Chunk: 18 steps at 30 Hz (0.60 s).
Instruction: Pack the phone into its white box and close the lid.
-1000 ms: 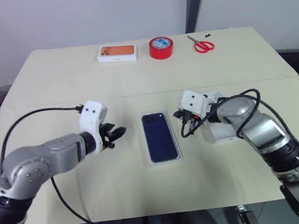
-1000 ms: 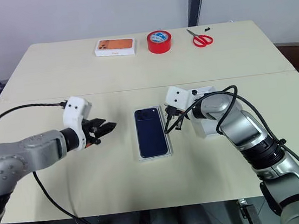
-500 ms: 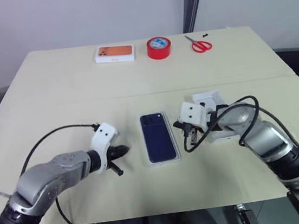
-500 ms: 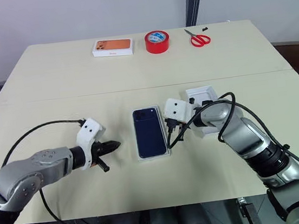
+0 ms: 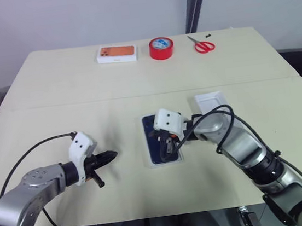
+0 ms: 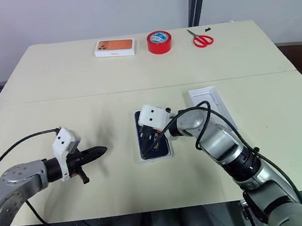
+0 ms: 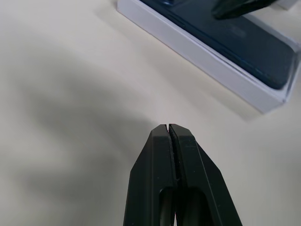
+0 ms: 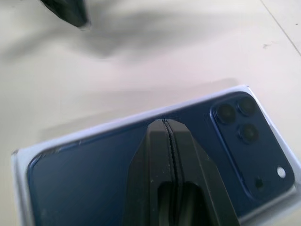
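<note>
Black right hand (image 6: 145,144) has moved over phone (image 6: 161,148).

text: none legible | orange-picture box (image 5: 117,54): front-edge marking too small to be read | red tape roll (image 5: 162,48): core label unreadable

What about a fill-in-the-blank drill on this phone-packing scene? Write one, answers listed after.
1. The phone lies inside the shallow white ____.
2. The right tool, its fingers ____, is over the phone.
3. The lid lies on the table with its hollow facing ____.
4. The red tape roll sits between the orange-picture box and the ____.

Answers: box; shut; up; scissors
</note>
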Tool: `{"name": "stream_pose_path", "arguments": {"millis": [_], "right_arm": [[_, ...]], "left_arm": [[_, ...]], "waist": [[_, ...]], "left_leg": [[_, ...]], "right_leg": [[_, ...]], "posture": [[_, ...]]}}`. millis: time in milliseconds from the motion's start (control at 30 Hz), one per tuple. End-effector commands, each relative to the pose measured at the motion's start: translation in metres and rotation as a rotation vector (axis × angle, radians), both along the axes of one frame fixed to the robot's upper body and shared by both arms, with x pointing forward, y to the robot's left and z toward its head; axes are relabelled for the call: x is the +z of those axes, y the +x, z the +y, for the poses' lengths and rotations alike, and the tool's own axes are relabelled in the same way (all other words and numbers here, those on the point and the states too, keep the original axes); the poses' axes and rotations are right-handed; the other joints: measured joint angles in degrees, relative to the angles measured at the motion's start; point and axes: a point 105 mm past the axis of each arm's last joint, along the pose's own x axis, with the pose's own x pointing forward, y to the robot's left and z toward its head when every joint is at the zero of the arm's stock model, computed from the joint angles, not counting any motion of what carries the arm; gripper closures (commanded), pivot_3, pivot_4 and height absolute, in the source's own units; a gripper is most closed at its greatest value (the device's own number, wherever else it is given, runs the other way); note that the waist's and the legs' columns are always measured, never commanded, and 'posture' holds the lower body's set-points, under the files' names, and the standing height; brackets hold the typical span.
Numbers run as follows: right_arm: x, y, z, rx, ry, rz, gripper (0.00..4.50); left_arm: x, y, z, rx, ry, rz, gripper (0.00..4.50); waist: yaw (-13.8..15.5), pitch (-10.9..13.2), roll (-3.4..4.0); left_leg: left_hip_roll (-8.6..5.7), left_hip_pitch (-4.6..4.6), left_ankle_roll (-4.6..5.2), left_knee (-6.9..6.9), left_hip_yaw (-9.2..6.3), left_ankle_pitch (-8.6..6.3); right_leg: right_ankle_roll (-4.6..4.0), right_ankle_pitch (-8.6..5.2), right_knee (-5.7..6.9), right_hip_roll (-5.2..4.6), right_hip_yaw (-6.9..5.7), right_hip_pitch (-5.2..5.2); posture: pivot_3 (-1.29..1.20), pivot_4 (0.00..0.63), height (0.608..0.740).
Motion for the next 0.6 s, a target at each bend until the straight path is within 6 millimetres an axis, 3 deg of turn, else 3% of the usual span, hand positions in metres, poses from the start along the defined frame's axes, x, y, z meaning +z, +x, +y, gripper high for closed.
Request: {"name": "stream_pose_path", "arguments": {"millis": [33,267,600], "right_arm": [[0.008,0.000,0.011,0.013,0.020,-0.020,4.50],[0.002,0.000,0.016,0.008,-0.002,0.000,4.50],[-0.002,-0.001,0.008,-0.007,-0.045,0.008,4.50]], "left_arm": [[0.017,-0.005,-0.004,-0.055,-0.015,-0.084,4.42],[0.019,-0.015,-0.009,-0.102,-0.038,-0.089,4.42],[0.017,-0.015,-0.005,-0.094,-0.026,-0.089,4.42]], "waist": [[-0.05,0.00,0.01],[-0.13,0.00,0.03],[-0.14,-0.01,0.04]], "left_leg": [[0.00,0.00,0.00,-0.01,0.00,0.00],[0.00,0.00,0.00,-0.02,0.00,0.00],[0.00,0.00,0.01,-0.02,0.00,-0.01]], "right_leg": [[0.00,0.00,0.00,0.00,0.00,-0.01],[0.00,0.00,0.01,-0.01,0.00,-0.01],[0.00,0.00,0.01,-0.01,0.00,-0.02]], "posture": [[0.00,0.150,0.725],[0.00,0.150,0.725],[0.00,0.150,0.725]]}}
